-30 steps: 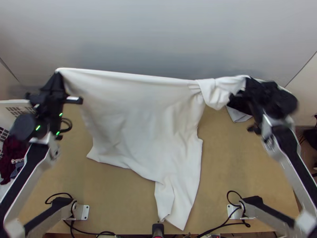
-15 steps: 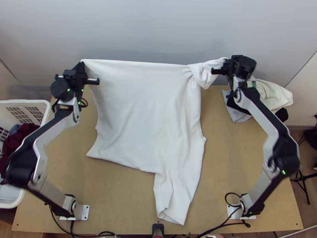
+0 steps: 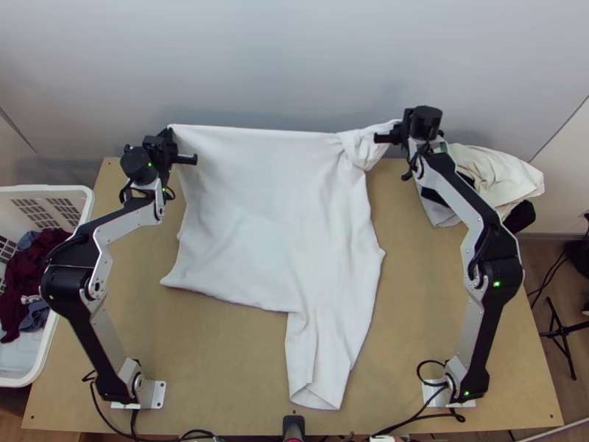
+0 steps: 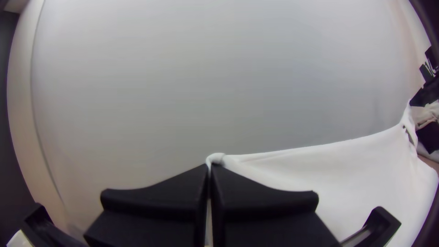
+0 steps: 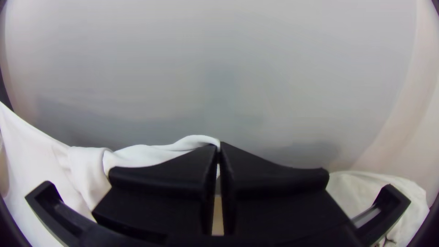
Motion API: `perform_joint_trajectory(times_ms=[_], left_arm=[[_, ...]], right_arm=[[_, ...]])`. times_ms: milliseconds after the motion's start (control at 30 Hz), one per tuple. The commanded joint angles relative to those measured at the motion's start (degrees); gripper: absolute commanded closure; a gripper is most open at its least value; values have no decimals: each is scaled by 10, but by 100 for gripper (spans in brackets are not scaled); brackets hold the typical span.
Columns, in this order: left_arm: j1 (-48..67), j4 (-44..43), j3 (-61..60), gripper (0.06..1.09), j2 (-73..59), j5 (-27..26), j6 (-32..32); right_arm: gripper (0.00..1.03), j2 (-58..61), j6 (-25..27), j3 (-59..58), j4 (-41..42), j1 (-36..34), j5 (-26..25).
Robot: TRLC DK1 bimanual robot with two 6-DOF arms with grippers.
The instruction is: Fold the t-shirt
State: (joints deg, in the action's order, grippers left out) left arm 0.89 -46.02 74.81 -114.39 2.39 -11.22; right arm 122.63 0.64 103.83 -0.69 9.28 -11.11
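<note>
A: Claw status?
B: Left claw point(image 4: 210, 167): fingers together, clamped on one corner of the t-shirt point(image 3: 250, 206). Right claw point(image 5: 218, 146): same, pinching a bunched end, maybe a sleeve. Both up at the far side of the surface point(image 3: 213, 353).
A: Why that wide?
B: Pulls the top edge near straight between them. Weight hangs below, probably drags wrinkles out.
A: Rest of it?
B: Drapes down onto the middle of the surface, a narrow part running to its near edge. Looks like prep — no fold made.
A: Risk?
B: Gathered bit by the right claw — could bake in a crease. I'd lay it down flat, then tidy that.
A: Clearance?
B: Basket point(image 3: 90, 206) beside the surface's left edge, cloth pile point(image 3: 501, 175) at its far right corner. Pile's near the right arm, watch it.
</note>
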Motion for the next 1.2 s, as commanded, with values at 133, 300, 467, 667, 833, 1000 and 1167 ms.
perform_joint_trajectory(times_ms=[133, 300, 467, 667, 833, 1000, 1167], left_arm=[[-12, -9, 7, 105, -49, 1, -17], [-6, -9, 11, 105, -74, 2, -58], [-9, -10, -3, 105, -61, 1, -61], [-11, -12, -19, 105, -49, 1, -61], [-10, -36, -38, 105, -49, 1, -64], [-7, -38, -59, 105, -37, -9, -86], [-1, -38, -86, 105, -18, -28, -126]], right_arm=[[100, 52, -13, 15, -41, 1, 0], [100, 59, -24, 54, -157, 15, 0], [100, -13, -67, 34, -265, 26, 0], [100, -85, -82, 30, -317, 29, 19], [100, -99, -100, 102, -440, 38, 41], [100, -130, -119, 87, -533, 72, 65], [100, -185, -114, -3, -551, 97, 85]])
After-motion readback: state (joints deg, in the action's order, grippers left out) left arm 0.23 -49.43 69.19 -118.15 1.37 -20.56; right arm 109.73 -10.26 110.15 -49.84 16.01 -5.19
